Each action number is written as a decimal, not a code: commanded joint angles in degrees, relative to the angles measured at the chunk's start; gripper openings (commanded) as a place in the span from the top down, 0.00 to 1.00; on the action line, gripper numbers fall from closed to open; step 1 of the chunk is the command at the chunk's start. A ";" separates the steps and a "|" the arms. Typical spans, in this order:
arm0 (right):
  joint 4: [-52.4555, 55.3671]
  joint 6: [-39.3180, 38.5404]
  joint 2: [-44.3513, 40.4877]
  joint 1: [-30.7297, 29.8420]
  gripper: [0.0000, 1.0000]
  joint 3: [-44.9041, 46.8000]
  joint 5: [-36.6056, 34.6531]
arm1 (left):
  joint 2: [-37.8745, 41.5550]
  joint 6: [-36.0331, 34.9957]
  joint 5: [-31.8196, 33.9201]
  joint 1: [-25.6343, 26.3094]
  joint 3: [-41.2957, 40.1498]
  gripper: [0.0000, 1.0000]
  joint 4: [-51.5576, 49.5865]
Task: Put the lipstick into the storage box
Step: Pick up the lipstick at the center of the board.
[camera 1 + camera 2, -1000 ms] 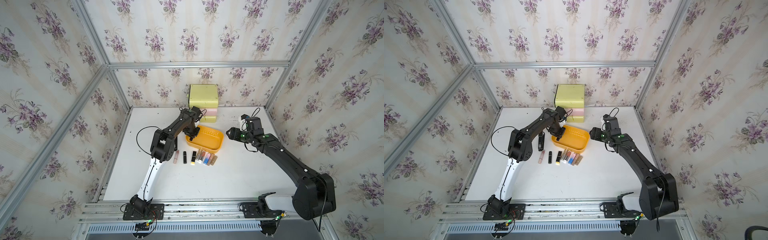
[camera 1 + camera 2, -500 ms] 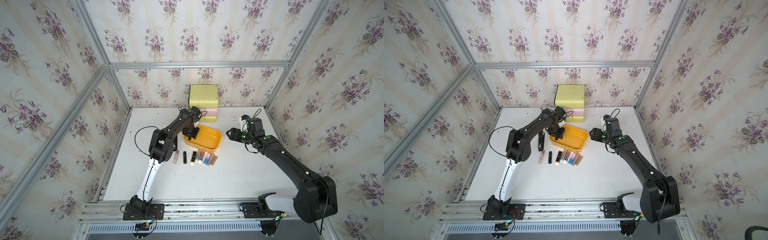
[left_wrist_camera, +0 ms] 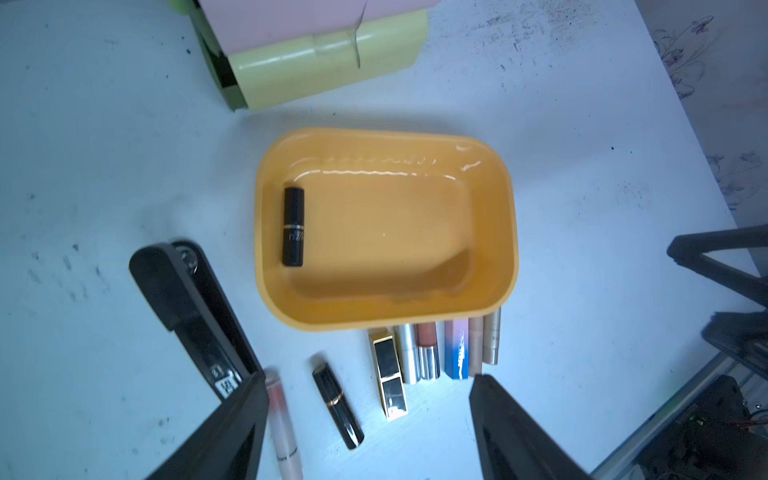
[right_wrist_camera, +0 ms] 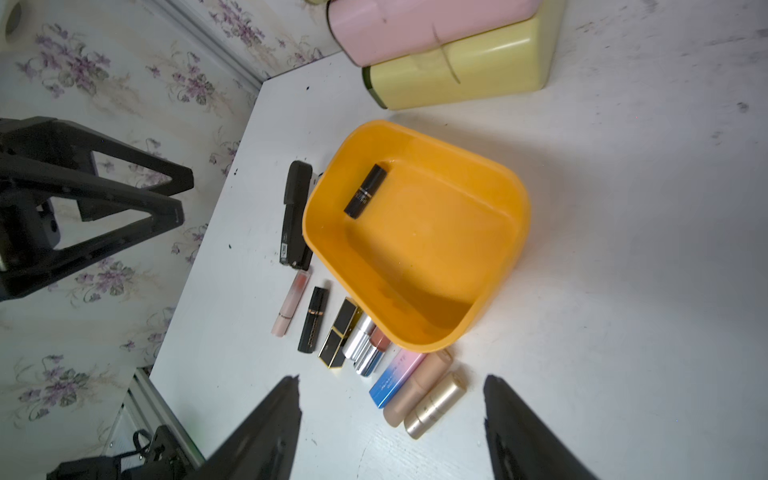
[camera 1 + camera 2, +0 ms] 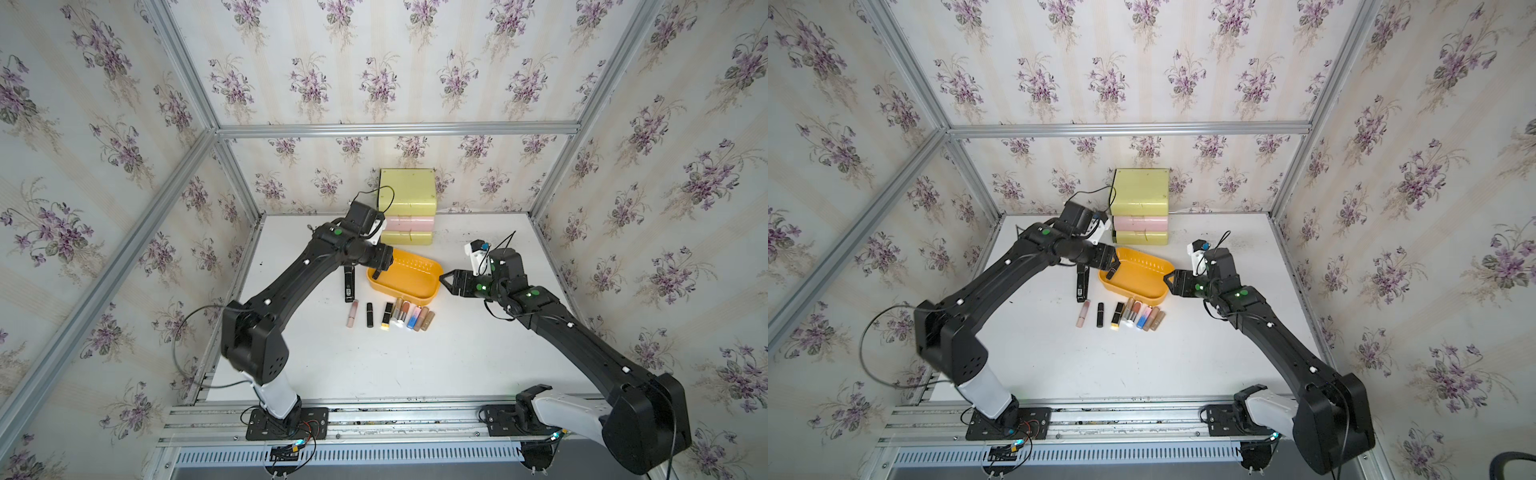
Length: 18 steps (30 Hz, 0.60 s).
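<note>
So, the shallow orange-yellow plastic storage box (image 3: 386, 320) holds one item: a black cylindrical lipstick (image 3: 293, 226), lying flat along the wall at the box's 9 o'clock end (top-view bearings). The left gripper (image 5: 381, 269) hangs over that same end, arm stretched fwd, jaws spread wide w/ nothing btwn them. The right gripper (image 5: 444, 280) sits just off the 3 o'clock end, likewise spread & empty. A row of loose lipstick tubes (image 5: 409, 316) lies just outside the box at 6 o'clock.
</note>
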State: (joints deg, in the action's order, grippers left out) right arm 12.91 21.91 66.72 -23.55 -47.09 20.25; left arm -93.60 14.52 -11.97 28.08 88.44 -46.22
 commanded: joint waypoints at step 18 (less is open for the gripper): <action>4.94 8.51 -12.43 -5.72 0.23 6.24 -2.03 | 19.82 4.42 6.87 -0.04 -34.36 0.09 -0.12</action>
State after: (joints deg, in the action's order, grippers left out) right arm 17.23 27.68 54.81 -29.19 -40.05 18.48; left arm -71.70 20.03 -7.49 28.10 54.08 -48.36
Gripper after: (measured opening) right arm 0.761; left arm 0.907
